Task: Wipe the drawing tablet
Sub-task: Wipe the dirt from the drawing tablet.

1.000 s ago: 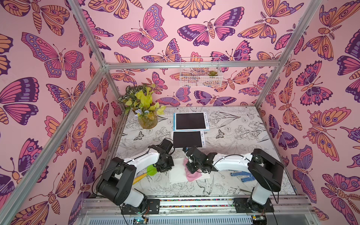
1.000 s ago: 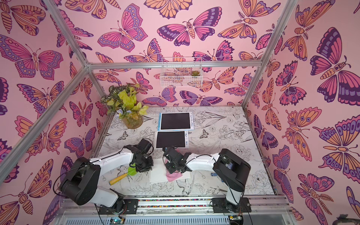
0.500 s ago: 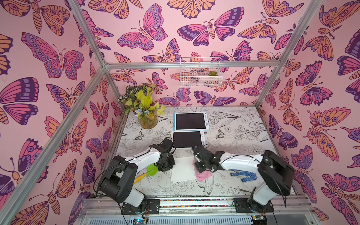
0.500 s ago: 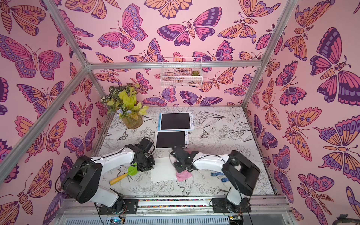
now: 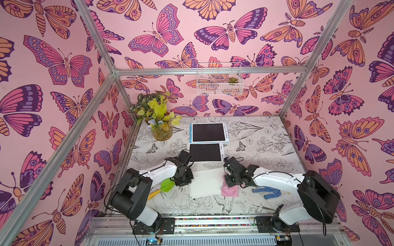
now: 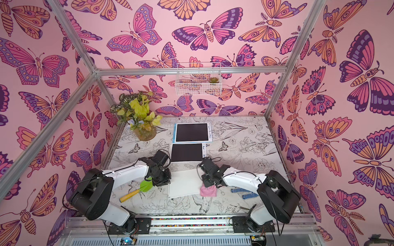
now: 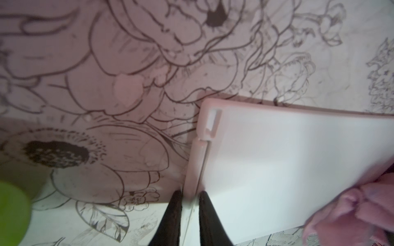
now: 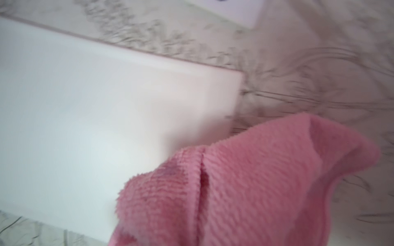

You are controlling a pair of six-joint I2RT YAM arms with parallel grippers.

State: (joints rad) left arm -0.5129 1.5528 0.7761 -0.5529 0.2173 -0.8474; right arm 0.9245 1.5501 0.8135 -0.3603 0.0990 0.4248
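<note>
Your left gripper has its 2 black fingers pressed close on the thin left edge of the white rectangular plastic drawing tablet, pinching it so it cannot slide. Your right gripper is closed on the fluffy pink terry cloth. The cloth covers the fingers in the right wrist view, so you cannot see them directly.

From there, look at how the cloth sits. It is bunched at the tablet's right edge, by the corner nearer the robot's base. Most of it hangs over the flower-printed tabletop rather than over the white face. The whole surface to be wiped therefore lies to the robot's left of the right fingers. The long axis seems to run from one gripper to the other, turned a little. The right arm is the one placed to wipe, and the left only anchors.

Judging by this, your next stroke has to travel leftward and away from the base. Stop short of the pinching fingers (the 2 black-screened tablets farther back are not in the path).
</note>
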